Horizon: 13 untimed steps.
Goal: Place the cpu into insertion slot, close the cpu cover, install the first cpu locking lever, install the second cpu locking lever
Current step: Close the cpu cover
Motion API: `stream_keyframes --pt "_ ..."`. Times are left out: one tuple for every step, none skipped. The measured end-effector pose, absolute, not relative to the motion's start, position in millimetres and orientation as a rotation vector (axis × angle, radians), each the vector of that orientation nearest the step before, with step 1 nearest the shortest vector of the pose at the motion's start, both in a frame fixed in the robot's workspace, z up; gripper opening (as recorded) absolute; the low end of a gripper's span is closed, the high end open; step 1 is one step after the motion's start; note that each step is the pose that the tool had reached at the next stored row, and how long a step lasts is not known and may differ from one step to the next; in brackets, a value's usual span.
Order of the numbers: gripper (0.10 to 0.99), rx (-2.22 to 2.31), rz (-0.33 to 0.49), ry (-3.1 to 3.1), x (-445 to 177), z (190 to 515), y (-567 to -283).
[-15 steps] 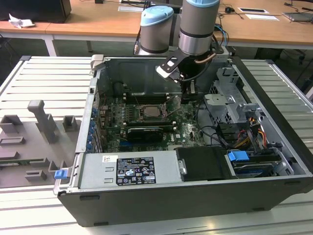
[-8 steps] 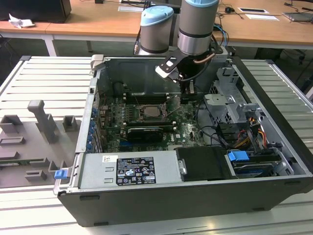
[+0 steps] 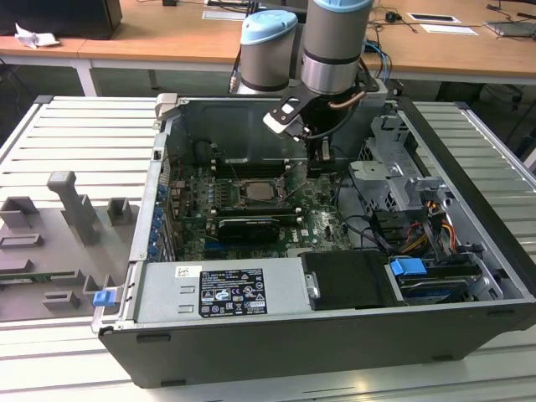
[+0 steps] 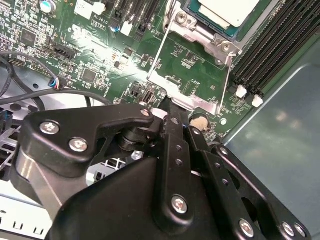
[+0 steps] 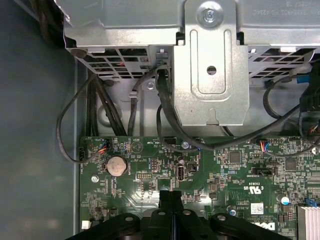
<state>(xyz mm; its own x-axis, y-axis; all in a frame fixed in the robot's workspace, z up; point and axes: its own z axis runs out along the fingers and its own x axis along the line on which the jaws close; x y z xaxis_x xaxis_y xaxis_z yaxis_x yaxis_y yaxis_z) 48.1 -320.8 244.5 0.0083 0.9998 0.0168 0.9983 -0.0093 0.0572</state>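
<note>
The cpu (image 3: 258,191) (image 4: 225,9), a flat silver-tan square, lies in the insertion slot (image 4: 220,42) on the green board inside the open computer case. The cpu cover (image 4: 182,95), a thin silvery frame, is swung open away from the slot, and the board shows through its window. My gripper (image 3: 316,167) (image 4: 167,102) (image 5: 170,192) hangs on the exterior view's right of the slot. Its black fingers are shut together, and their tips are at the cover's free edge. They do not pinch that edge, but I cannot tell whether they touch it.
Long black memory slots (image 4: 280,40) run beside the socket. A coin battery (image 5: 116,164) and small connectors sit near the fingertips. A metal drive cage (image 5: 210,65) with black cables stands beyond. A power supply (image 3: 218,289) and a black card (image 3: 247,226) lie toward the case front.
</note>
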Motion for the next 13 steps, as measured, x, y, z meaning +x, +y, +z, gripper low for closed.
stream_keyframes --pt "0.106 2.210 0.081 2.191 47.8 244.5 -320.8" --pt "0.106 2.210 0.081 2.191 47.5 244.5 -320.8" --pt "0.106 2.210 0.081 2.191 47.3 244.5 -320.8" --pt "0.106 2.210 0.081 2.191 47.1 244.5 -320.8" --pt "0.106 2.210 0.081 2.191 46.9 244.5 -320.8" --pt "0.106 2.210 0.081 2.191 46.7 244.5 -320.8" --pt "0.106 2.210 0.081 2.191 45.9 244.5 -320.8" --pt "0.106 2.210 0.081 2.191 45.1 244.5 -320.8" --pt "0.106 2.210 0.081 2.191 44.7 244.5 -320.8" --pt "0.106 2.210 0.081 2.191 44.4 244.5 -320.8" --pt "0.106 2.210 0.081 2.191 43.8 244.5 -320.8" --pt "0.106 2.210 0.081 2.191 43.4 244.5 -320.8" --pt "0.106 2.210 0.081 2.191 43.2 244.5 -320.8"
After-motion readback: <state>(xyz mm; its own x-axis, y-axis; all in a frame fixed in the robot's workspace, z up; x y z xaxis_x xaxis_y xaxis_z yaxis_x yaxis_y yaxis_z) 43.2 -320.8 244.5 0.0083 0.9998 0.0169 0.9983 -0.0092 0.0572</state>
